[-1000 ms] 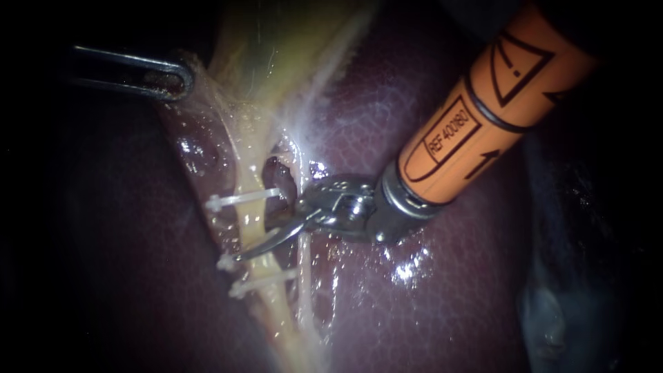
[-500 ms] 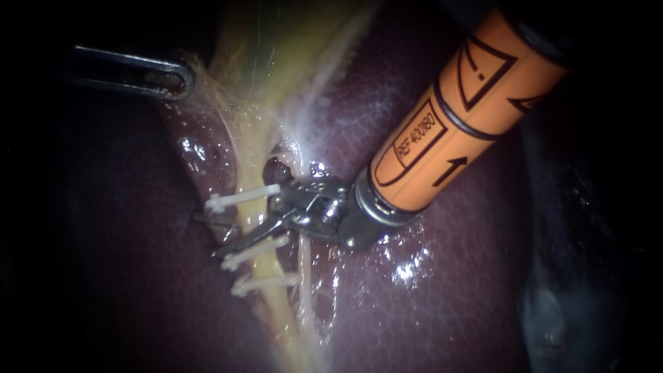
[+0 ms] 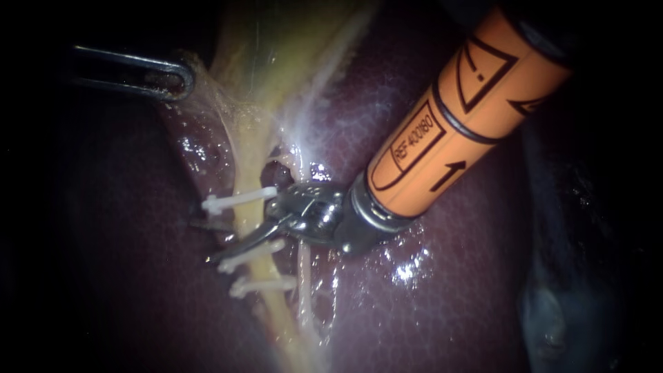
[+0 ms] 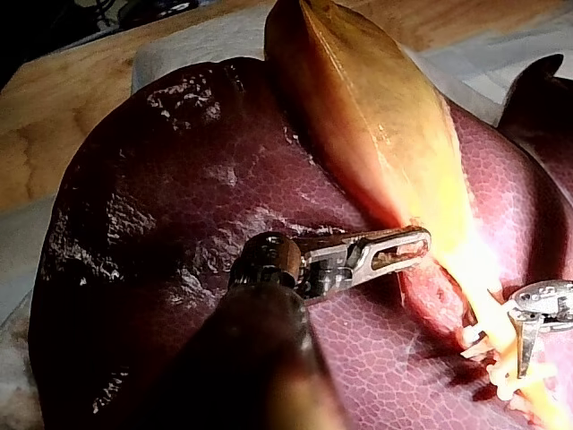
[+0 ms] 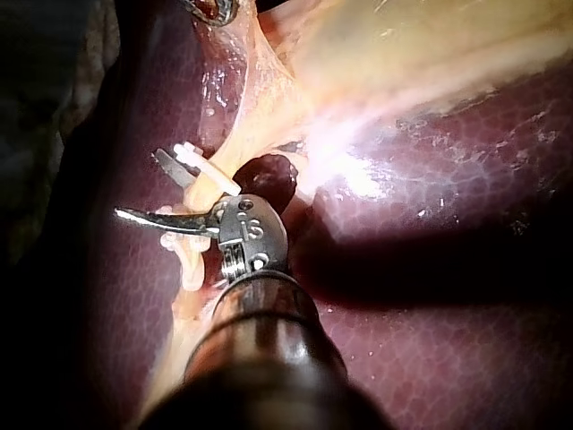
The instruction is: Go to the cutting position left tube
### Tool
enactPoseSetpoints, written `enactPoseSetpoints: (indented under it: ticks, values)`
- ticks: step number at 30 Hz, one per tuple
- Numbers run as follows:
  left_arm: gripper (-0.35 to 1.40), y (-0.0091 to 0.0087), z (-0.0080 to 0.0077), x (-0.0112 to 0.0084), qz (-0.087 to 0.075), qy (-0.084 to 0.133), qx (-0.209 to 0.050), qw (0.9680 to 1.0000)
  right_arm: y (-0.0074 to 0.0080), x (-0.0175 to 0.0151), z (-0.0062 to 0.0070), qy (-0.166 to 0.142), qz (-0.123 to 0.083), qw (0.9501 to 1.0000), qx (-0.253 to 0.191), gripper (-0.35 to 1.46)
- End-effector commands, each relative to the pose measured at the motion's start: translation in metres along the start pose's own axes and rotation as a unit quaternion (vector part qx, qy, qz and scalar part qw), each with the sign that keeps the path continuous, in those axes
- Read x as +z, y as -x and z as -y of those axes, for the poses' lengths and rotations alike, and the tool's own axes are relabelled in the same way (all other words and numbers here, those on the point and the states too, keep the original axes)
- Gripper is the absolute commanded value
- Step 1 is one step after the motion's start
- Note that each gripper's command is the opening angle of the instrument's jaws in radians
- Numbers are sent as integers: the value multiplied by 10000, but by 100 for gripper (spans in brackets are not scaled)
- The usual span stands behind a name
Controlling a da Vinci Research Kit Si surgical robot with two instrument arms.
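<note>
The yellowish left tube runs down from the gallbladder over the liver. It carries three white clips: an upper one, a middle one and a lower one. My right instrument, on an orange shaft, reaches across this tube between the upper and middle clips. Its blades are open, one on each side of the tube, as the right wrist view also shows. My left instrument is shut on the gallbladder's edge at the upper left.
A thinner pale right tube runs just right of the clipped one, under the right instrument's wrist. Dark red liver surrounds the site. In the left wrist view a wooden bench and a white cloth lie beyond the liver.
My right instrument has slid left against the tissue; its blades, already across the left tube, now reach further past it between the upper and middle clips. The left instrument has held still.
</note>
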Motion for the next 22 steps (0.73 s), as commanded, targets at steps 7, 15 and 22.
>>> enactPoseSetpoints:
  ticks: [7,15,22]
  values:
    - [-35,0,0,-1,-1,-1,-1,10000,-25,1,24,-134,-201,9997,-78,113]
    - [-35,0,0,-1,-1,-1,-1,10000,-27,2,27,-149,-216,9996,-104,113]
    - [-35,0,0,-1,-2,-1,-1,10000,-26,2,27,-148,-212,9996,-108,113]
